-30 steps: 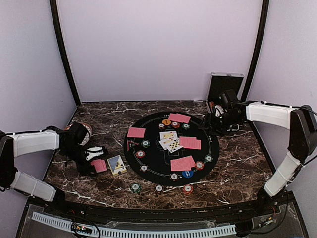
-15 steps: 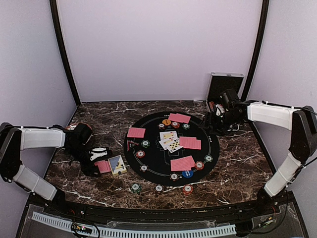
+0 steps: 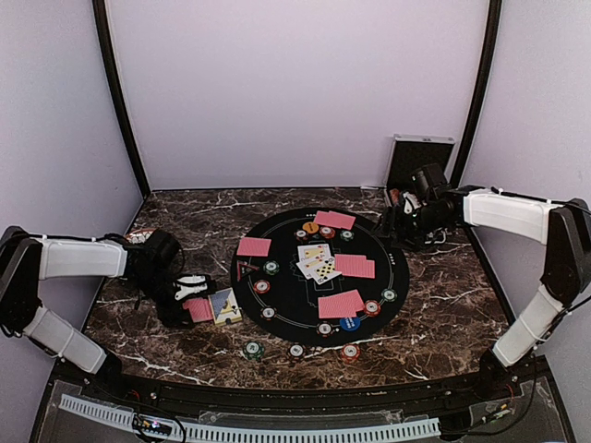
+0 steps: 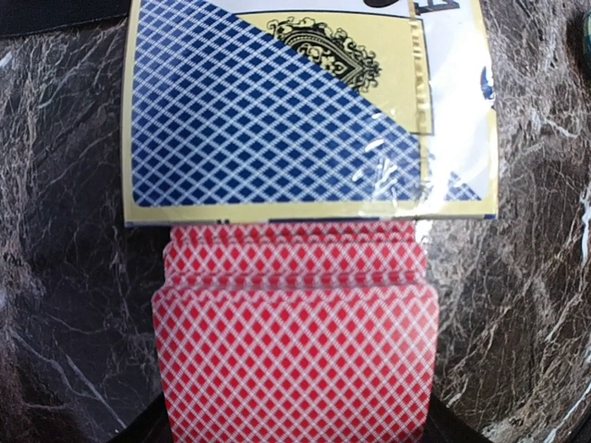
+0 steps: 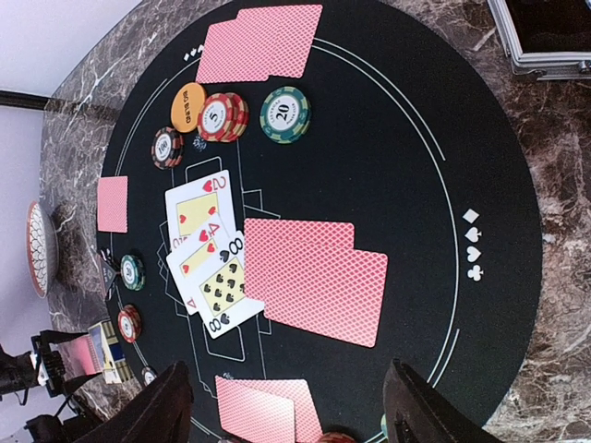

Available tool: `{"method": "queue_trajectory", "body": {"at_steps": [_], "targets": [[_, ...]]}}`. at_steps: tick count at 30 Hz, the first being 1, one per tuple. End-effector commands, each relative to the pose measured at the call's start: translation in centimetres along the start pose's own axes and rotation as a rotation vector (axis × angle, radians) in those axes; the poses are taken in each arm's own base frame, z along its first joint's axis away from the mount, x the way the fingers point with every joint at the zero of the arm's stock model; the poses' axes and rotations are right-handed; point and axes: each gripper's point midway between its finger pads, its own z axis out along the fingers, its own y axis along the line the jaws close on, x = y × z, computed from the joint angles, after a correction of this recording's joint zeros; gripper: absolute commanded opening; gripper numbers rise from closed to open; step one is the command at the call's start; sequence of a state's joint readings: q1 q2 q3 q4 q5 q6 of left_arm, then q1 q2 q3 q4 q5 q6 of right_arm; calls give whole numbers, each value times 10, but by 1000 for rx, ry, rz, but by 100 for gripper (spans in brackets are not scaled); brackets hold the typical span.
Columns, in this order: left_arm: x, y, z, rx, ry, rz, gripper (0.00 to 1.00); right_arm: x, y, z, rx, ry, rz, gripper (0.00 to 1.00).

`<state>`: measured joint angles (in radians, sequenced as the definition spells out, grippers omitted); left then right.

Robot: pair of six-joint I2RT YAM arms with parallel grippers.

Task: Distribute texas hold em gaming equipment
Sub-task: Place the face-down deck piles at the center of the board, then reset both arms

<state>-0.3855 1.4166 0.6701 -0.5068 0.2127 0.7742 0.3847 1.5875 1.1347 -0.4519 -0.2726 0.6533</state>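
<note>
My left gripper (image 3: pixel 189 303) is shut on a stack of red-backed playing cards (image 4: pixel 295 360), low over the marble left of the round black mat (image 3: pixel 286 295). The far edge of the stack touches a blue-and-yellow card box (image 4: pixel 305 111). On the mat lie several pairs of face-down red cards (image 3: pixel 355 266), three face-up cards (image 5: pixel 208 249) in the middle, and poker chips (image 5: pixel 284 113) near the rim. Three more chips (image 3: pixel 296 351) sit on the marble in front of the mat. My right gripper (image 5: pixel 291 415) hangs open above the mat's far right edge, holding nothing.
A silver hinged case (image 3: pixel 420 157) stands open at the back right, just behind my right gripper. A patterned white plate (image 5: pixel 39 249) lies at the left, mostly hidden behind my left arm in the top view. Purple walls close in three sides.
My left gripper has slid to the right with the card stack, pushing up against the card box, which has shifted slightly toward the mat. The right arm has barely moved.
</note>
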Motion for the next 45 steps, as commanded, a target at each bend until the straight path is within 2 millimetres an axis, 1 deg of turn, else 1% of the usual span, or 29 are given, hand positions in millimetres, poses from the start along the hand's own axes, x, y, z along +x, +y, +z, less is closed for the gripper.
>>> {"method": "queue_trajectory", "body": {"at_steps": [1, 2, 4, 5, 6, 8, 13, 17, 25, 26, 27, 28, 30, 32, 33, 34, 35, 36, 37, 38, 39, 40, 41, 42, 45], "targets": [[11, -14, 6, 36, 25, 3, 64, -2, 10, -9, -33, -17, -8, 73], [10, -16, 4, 42, 17, 2, 71, -2, 11, -9, -34, -18, -8, 72], [6, -16, 2, 48, 6, -2, 77, -2, 12, -9, -38, -18, -10, 73], [4, -15, 0, 48, 0, -6, 78, -2, 12, -10, -37, -19, -8, 73], [4, -16, -1, 55, 0, -8, 84, -3, 12, -10, -37, -20, -8, 73], [0, -15, -3, 53, -10, -7, 90, -3, 12, -11, -34, -22, -10, 73], [-7, -14, -10, 61, -28, -21, 92, -3, 10, -13, -26, -26, -11, 77], [-15, -12, -21, 58, -47, -29, 93, -4, 11, -14, -25, -29, -12, 78], [-30, 1, -42, 2, -77, -20, 93, -7, 13, -19, -22, -45, -17, 80], [-34, 4, -46, -10, -84, -23, 93, -8, 12, -21, -14, -50, -19, 83], [-37, 8, -51, -26, -88, -23, 94, -9, 11, -22, -6, -58, -22, 95], [-39, 10, -54, -38, -92, -29, 96, -10, 9, -24, 5, -67, -28, 98], [-45, 20, -64, -75, -112, -45, 98, -13, 5, -29, 34, -92, -40, 98], [-53, 35, -78, -129, -151, -83, 99, -17, 0, -36, 65, -131, -59, 99], [-57, 51, -88, -182, -181, -113, 99, -19, -3, -39, 83, -153, -66, 98], [-60, 60, -96, -219, -208, -151, 99, -22, -6, -43, 100, -178, -73, 98], [-62, 79, -108, -284, -248, -187, 99, -24, -10, -47, 124, -208, -79, 98], [-64, 88, -120, -324, -286, -226, 99, -29, -16, -54, 156, -251, -79, 98], [-64, 106, -132, -395, -335, -278, 99, -34, -22, -61, 190, -301, -79, 98], [-61, 118, -147, -457, -379, -310, 99, -38, -30, -68, 230, -349, -81, 99], [-61, 131, -157, -525, -425, -337, 99, -43, -37, -76, 269, -400, -79, 99], [-60, 145, -175, -608, -481, -354, 99, -45, -49, -83, 322, -445, -71, 98], [-52, 151, -175, -649, -476, -397, 99, -47, -55, -88, 344, -478, -67, 99], [-46, 160, -182, -693, -489, -425, 99, -50, -63, -96, 384, -526, -67, 99], [-26, 173, -174, -713, -481, -515, 99, -55, -84, -113, 478, -667, -111, 98]]}}
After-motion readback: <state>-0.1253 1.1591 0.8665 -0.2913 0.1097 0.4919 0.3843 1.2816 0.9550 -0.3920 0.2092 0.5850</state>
